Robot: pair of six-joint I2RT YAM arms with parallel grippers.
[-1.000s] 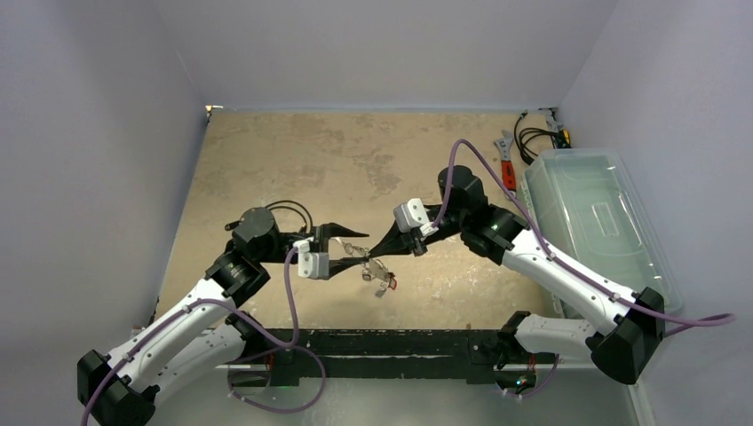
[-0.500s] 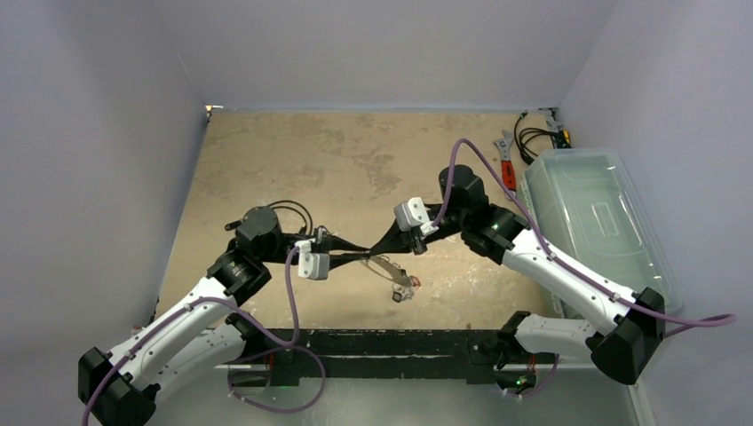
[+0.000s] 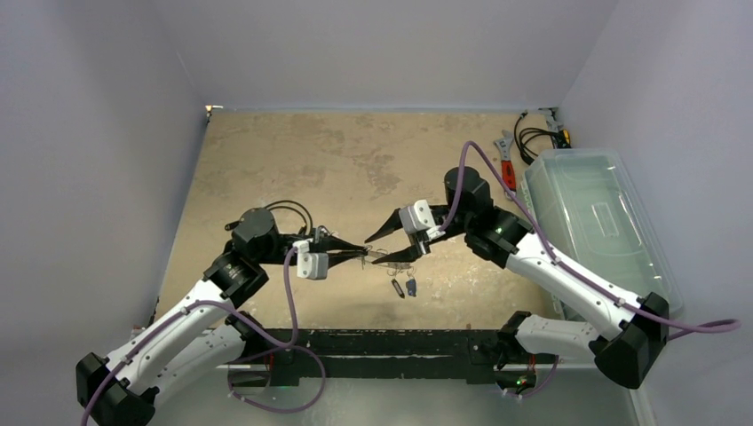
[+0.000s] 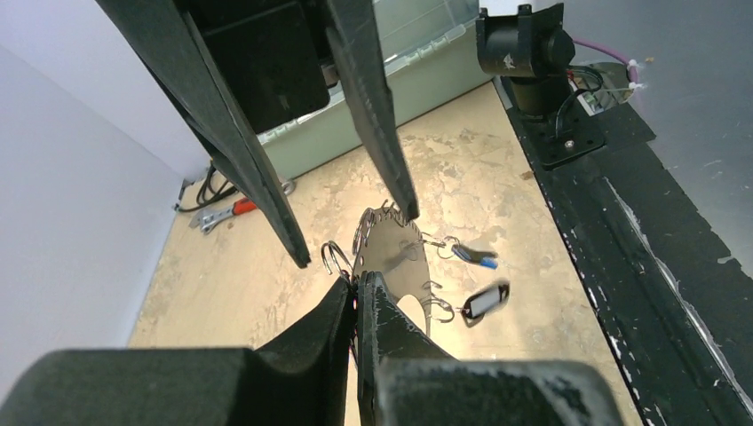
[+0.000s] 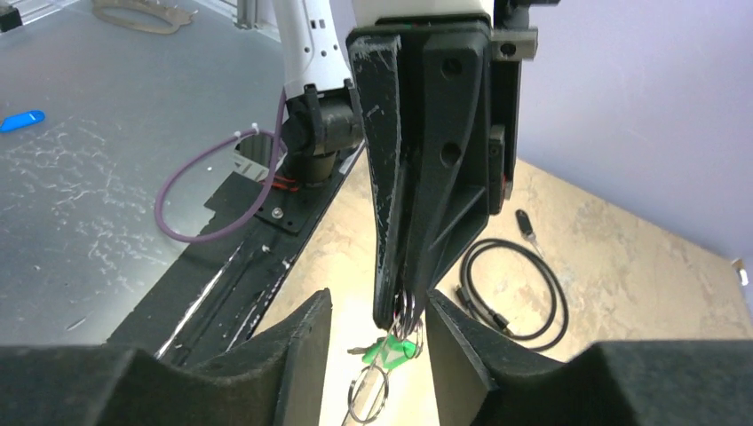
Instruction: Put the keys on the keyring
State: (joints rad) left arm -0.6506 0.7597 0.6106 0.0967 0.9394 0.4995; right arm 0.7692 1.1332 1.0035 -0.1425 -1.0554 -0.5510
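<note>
My left gripper (image 3: 360,255) is shut on the rim of the keyring (image 3: 382,258), a toothed silvery ring held above the table. In the left wrist view the keyring (image 4: 391,257) sticks out from my shut fingers (image 4: 382,328). A blue key (image 4: 475,257) and a black tag (image 4: 484,302) hang from it on small rings. They dangle below the keyring in the top view (image 3: 404,287). My right gripper (image 3: 371,252) is open, its fingers either side of the left fingertips and the ring. In the right wrist view a green key (image 5: 391,349) hangs between my open fingers (image 5: 302,355).
A clear lidded plastic bin (image 3: 604,222) stands at the right. A red-handled wrench (image 3: 508,169) and black cables (image 3: 533,138) lie at the back right. A black coiled cable (image 5: 515,284) lies by the left arm. A black rail (image 3: 382,342) runs along the near edge.
My right gripper has opened and let go of the keyring. The hanging keys have swung. My left gripper has closed on the keyring.
</note>
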